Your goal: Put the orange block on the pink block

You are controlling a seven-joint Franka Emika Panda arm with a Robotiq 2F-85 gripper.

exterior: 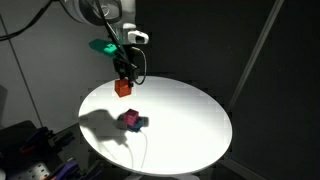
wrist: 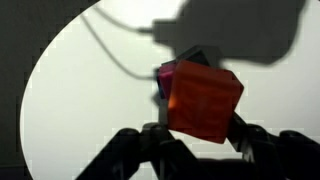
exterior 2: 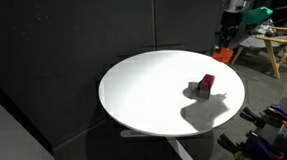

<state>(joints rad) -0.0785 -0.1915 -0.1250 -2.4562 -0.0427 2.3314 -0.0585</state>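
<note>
My gripper point(exterior: 124, 84) is shut on the orange block point(exterior: 123, 88), a small bright orange cube, and holds it in the air above the far part of the round white table point(exterior: 190, 125). The block also shows at the table's far right edge in an exterior view point(exterior 2: 222, 55) and fills the middle of the wrist view point(wrist: 203, 100). The pink block point(exterior: 129, 120) is a small magenta cube on the table, below and apart from the gripper. It shows too in an exterior view point(exterior 2: 207, 82) and partly behind the orange block in the wrist view point(wrist: 165, 76).
A dark blue block point(exterior: 141, 122) lies under the pink block. The thin shadow of a cable point(exterior: 140, 150) runs across the table to its near edge. Dark curtains stand behind. A wooden armchair point(exterior 2: 273, 44) stands beyond the table.
</note>
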